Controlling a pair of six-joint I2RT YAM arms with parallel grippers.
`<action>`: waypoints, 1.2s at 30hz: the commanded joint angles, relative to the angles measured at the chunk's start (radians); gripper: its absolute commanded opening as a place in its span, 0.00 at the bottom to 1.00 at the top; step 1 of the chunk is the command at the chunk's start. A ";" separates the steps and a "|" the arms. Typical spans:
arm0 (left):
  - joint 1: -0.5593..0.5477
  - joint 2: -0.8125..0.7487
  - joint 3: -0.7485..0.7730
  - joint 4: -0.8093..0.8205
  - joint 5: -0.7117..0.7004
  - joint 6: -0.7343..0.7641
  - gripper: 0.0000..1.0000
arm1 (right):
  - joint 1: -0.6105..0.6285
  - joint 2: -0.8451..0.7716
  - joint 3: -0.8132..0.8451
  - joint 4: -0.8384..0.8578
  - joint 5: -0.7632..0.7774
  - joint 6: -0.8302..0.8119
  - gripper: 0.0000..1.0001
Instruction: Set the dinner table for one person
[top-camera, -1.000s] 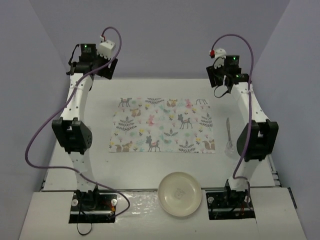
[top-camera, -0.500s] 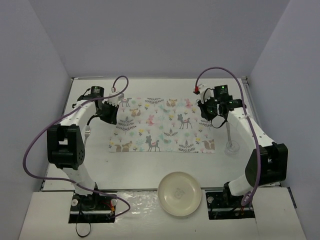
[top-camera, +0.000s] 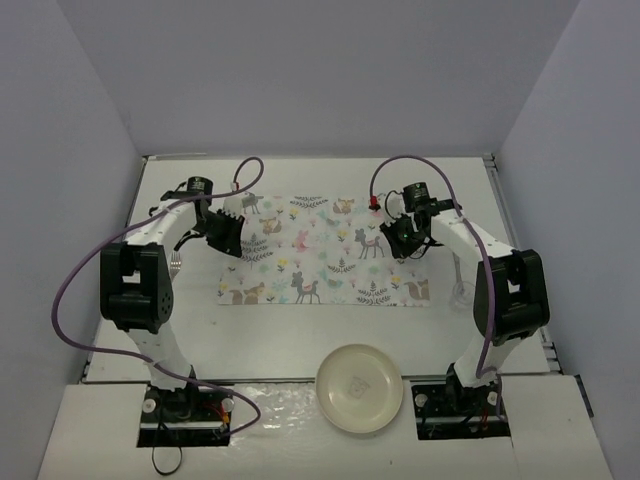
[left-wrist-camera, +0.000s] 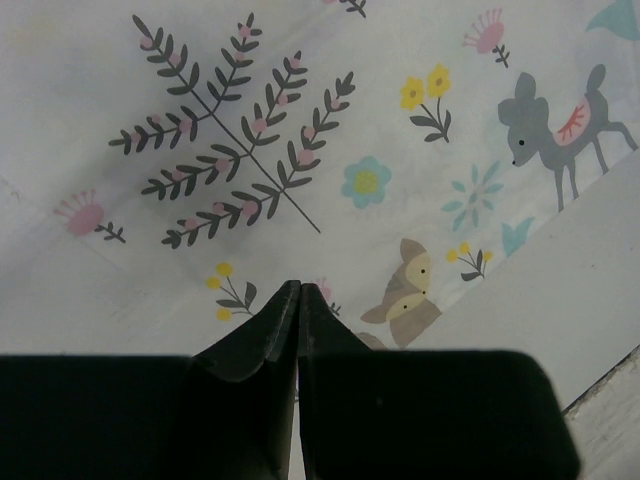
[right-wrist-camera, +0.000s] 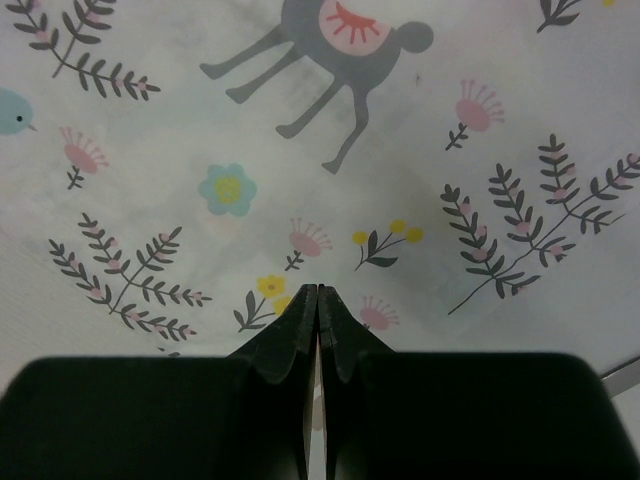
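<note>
Worktop fills the middle of the top view, white and matte, walled by pale lilac panels. A printed placemat with deer, foxes and leaf sprigs lies flat at its centre. Both arms bend inward over the cloth, one from the left of the frame, one from the right. A cream plate sits at lower centre, between the two arm bases. A knife and a clear glass are just right of the placemat, and what looks like a fork shows just left of it, half hidden by the left arm.

From above, neither grip can be read. The wrist cameras settle it: the left pincer is clenched on nothing, tips pressed together over a leaf sprig near the cloth's edge, with bare white surface at lower right. The right pincer is likewise clenched and empty, over flowers below a grey deer. Whether either tip touches the cloth cannot be told.
</note>
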 joint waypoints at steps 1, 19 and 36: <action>-0.011 0.069 0.114 -0.073 0.051 0.054 0.00 | 0.008 0.017 0.044 -0.018 0.063 -0.006 0.00; -0.012 0.087 0.045 -0.078 0.054 0.103 0.03 | 0.040 -0.040 0.064 -0.464 -0.111 -0.215 0.40; -0.008 -0.187 -0.254 0.069 -0.168 0.076 0.36 | 0.406 -0.003 -0.109 -0.604 -0.156 -0.242 0.51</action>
